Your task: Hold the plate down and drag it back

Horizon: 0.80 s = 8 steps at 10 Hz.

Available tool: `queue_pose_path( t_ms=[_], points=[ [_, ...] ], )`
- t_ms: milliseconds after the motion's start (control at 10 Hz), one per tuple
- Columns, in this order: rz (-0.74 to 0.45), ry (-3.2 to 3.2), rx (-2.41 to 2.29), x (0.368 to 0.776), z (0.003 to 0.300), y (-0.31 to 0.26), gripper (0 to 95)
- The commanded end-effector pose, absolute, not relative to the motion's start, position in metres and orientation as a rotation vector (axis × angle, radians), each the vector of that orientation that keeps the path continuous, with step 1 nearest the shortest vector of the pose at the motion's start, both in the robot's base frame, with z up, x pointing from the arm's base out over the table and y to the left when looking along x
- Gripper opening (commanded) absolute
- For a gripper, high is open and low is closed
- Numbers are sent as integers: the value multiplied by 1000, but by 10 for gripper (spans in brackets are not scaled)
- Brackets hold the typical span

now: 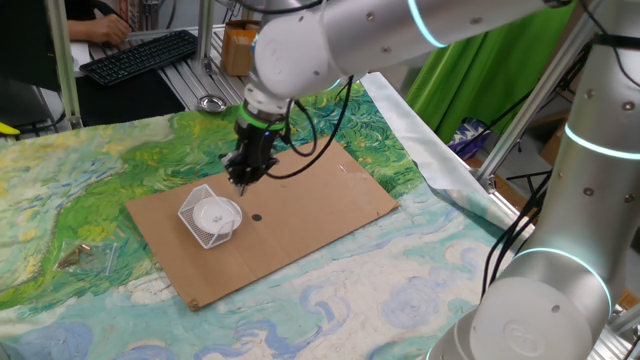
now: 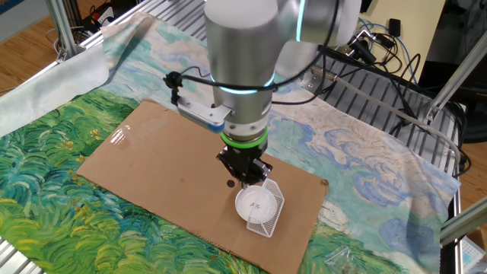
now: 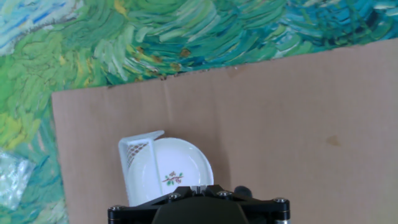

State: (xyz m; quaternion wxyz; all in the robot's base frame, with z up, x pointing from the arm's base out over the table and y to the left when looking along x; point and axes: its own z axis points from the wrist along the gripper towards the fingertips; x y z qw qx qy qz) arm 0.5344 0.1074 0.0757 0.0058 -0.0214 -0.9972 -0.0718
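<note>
The plate (image 1: 216, 213) is sitting in the mesh basket (image 1: 200, 228) on the cardboard (image 1: 300, 215) covering the desk, the gripper (image 1: 243, 176) is hovering beside its rim, jaws' spread indiscernible; light, rigid, likely slippery, it probably needs downward pressure near its centre.

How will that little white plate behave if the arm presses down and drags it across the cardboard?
The plate looks rigid and glazed, so it will probably slide easily. It sits in the wire basket, whose walls may catch it or be dragged along. Off-centre pressure on its shallow rim might tip it.
</note>
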Motion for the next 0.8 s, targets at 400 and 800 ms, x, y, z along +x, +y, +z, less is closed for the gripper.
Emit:
queue_pose_path(
  t_ms=[400, 800],
  points=[
    [-209, -3092, -96, 534, 77, 107, 0],
    [-192, -3073, -154, 534, 77, 106, 0]
  ],
)
